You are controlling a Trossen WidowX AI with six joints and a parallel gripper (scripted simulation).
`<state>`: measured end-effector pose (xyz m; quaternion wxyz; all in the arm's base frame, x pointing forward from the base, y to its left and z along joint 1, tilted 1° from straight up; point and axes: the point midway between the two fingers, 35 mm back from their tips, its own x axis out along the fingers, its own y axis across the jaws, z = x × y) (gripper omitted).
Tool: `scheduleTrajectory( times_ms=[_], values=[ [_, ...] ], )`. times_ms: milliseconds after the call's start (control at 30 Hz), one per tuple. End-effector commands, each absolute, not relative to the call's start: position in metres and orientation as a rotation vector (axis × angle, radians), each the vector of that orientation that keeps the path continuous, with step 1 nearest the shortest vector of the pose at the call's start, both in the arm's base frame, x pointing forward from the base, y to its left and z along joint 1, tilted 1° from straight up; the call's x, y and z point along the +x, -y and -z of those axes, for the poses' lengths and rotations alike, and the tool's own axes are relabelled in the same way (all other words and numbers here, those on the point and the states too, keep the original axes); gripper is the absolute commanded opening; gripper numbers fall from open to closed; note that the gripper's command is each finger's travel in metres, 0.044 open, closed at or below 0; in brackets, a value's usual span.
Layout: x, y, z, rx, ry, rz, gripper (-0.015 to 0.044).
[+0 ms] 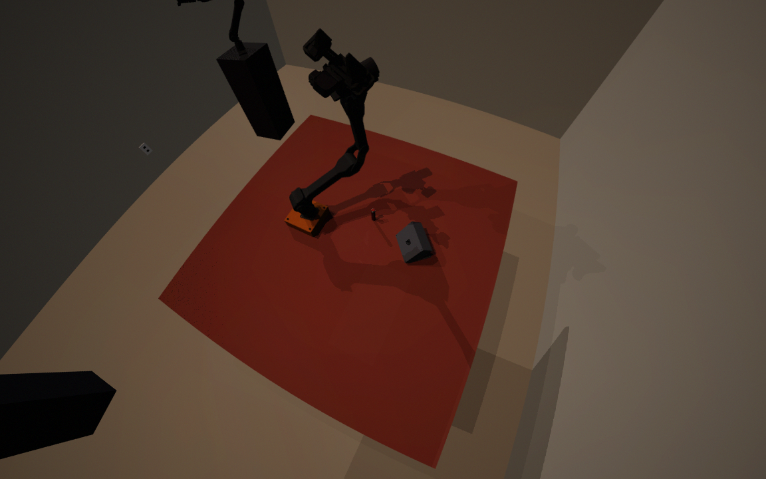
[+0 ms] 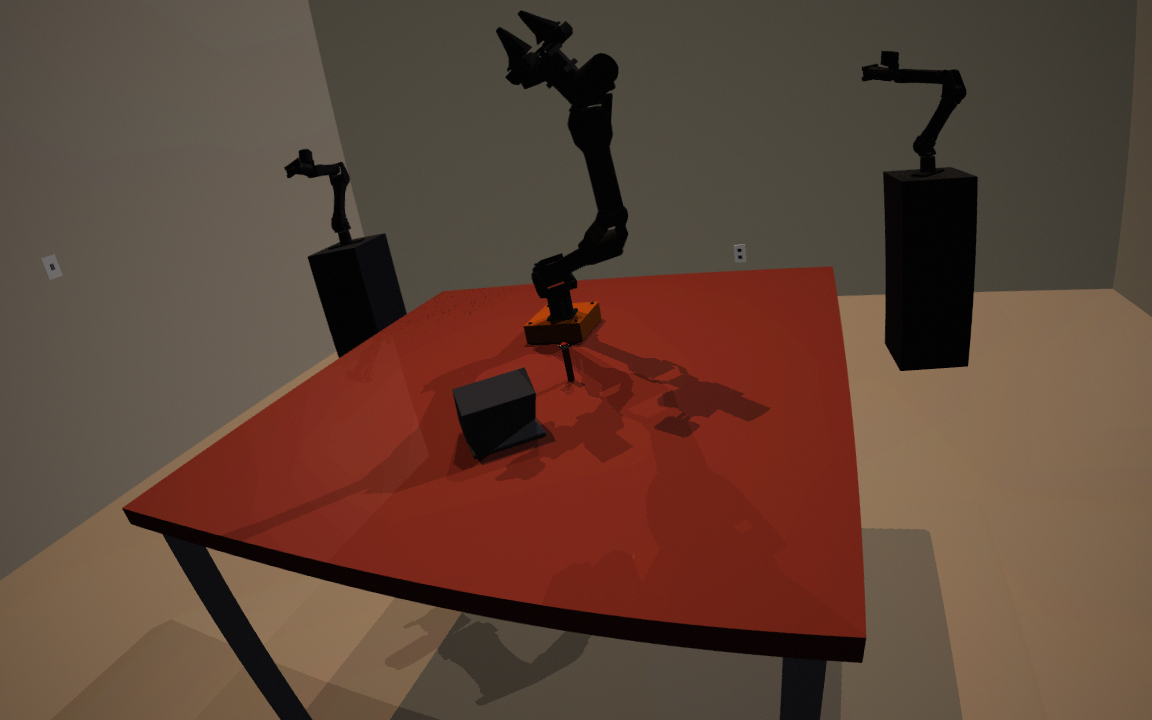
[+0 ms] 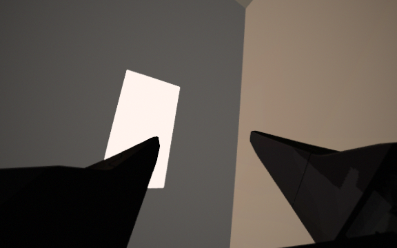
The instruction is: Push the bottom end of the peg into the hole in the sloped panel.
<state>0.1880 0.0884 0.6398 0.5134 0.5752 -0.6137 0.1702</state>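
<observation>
Peg (image 1: pixel 373 214) (image 2: pixel 567 363) stands upright on the table, well below the open gripper (image 2: pixel 508 19) (image 3: pixel 204 135).

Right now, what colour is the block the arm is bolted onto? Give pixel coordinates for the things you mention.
Orange (image 1: pixel 298 223) (image 2: pixel 551 333); the top view shows it best.

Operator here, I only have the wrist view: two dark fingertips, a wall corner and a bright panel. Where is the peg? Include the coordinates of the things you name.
Observer: The peg (image 1: pixel 373 215) (image 2: pixel 567 363) stands upright on the red table (image 1: pixel 326 333) (image 2: pixel 652 528), between the arm's orange base and the sloped block.
Operator: And the hole?
Observer: The top view shows it, a dark opening (image 1: pixel 407 241) in the block's sloped face.
Operator: How high is my hand?
Observer: The hand (image 2: pixel 509 21) (image 3: pixel 205 138) is raised far above the table, open, with its fingers pointing up and away from the peg.
</observation>
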Motion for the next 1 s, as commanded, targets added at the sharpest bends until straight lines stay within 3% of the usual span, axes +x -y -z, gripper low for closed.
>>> scheduleTrajectory(
  times_ms=[0, 967],
  values=[
    [0.187, -0.088, -0.64, 1.387, 1.476, -0.412, 0.0426],
    [0.07, -0.002, -0.637, 2.015, 1.624, -0.85, 0.044]
  ],
)
